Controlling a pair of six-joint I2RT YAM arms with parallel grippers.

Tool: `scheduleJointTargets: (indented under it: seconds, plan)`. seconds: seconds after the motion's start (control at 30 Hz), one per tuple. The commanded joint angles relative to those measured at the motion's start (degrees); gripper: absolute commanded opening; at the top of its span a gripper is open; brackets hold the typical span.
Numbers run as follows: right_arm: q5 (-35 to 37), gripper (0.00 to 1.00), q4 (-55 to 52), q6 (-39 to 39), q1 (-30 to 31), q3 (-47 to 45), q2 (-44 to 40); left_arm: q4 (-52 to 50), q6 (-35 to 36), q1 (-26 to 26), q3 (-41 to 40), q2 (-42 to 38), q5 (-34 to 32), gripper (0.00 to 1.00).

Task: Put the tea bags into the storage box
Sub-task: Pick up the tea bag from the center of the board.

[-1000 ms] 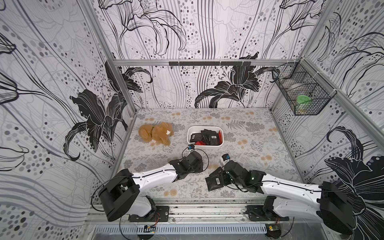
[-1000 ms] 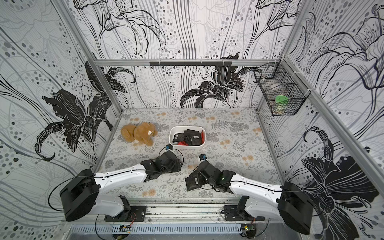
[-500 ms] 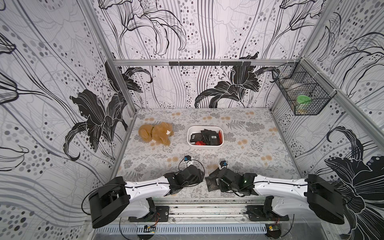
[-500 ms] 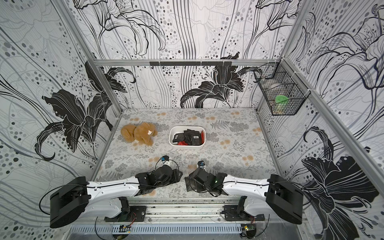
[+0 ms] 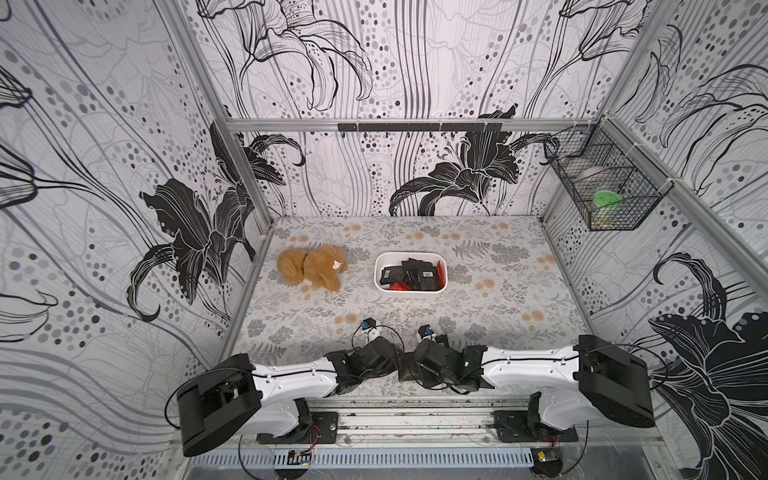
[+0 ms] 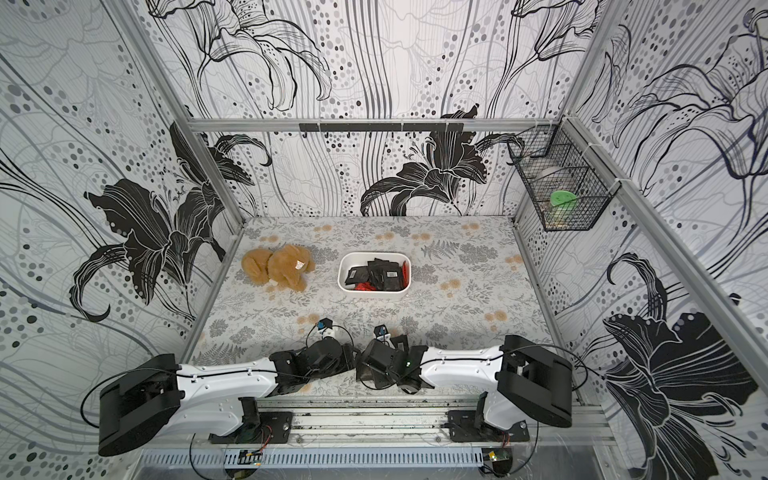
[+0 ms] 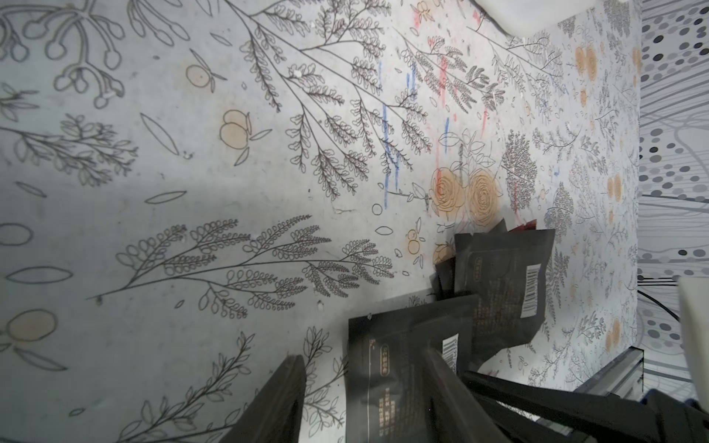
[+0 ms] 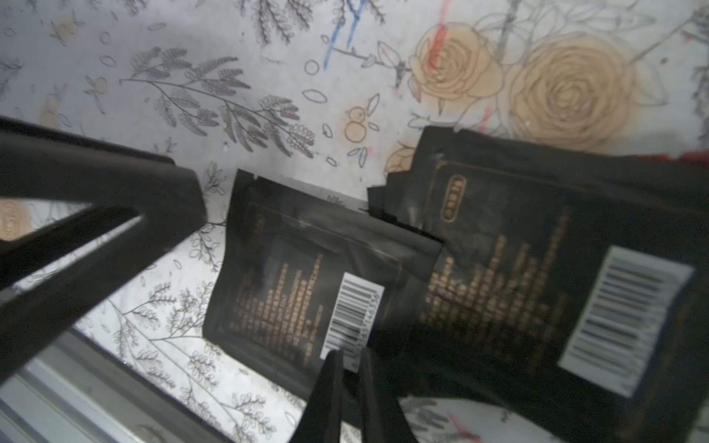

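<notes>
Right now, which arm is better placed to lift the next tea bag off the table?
Right, probably. The right hand is nearly closed at the barcode corner of a black tea bag; the left hand is open, straddling the edge of the same bag.

right gripper [image 8: 350, 360] pinches a black tea bag [image 8: 284, 268] by its barcode edge.
</notes>
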Motion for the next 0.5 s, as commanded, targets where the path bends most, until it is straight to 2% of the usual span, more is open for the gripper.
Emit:
scheduleJointTargets:
  seconds: [0.0,0.47]
  plan:
    - [0.95,0.15,0.27,0.78,0.38,1.58,1.91,0.58,-0.64,-0.35,-0.61,0.33,-1.76,0.53]
    - [0.77,0.08,1.89,1.40,0.47,0.90,4.34,0.49,0.32,-3.64,0.64,5.74,3.61,0.49]
